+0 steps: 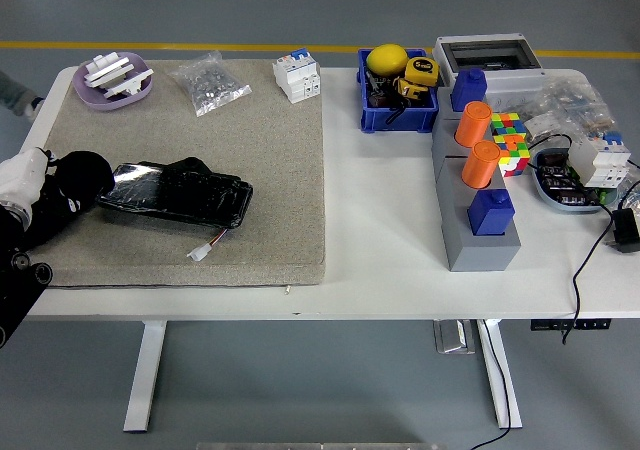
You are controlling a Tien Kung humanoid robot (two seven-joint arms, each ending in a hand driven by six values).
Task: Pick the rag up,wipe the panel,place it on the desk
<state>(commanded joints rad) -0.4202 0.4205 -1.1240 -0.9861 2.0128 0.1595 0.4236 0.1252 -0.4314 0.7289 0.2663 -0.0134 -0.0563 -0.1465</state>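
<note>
Head view: the left hand [62, 185] reaches in from the left edge over the grey mat [270, 200], a dark bundle at its tip touching the near end of the glossy black panel [178, 194]. That bundle looks like the rag [80, 175], fingers seemingly opening around it, though dark on dark makes it hard to say for certain. The hand is opening, not wiping. Right hand not visible
</note>
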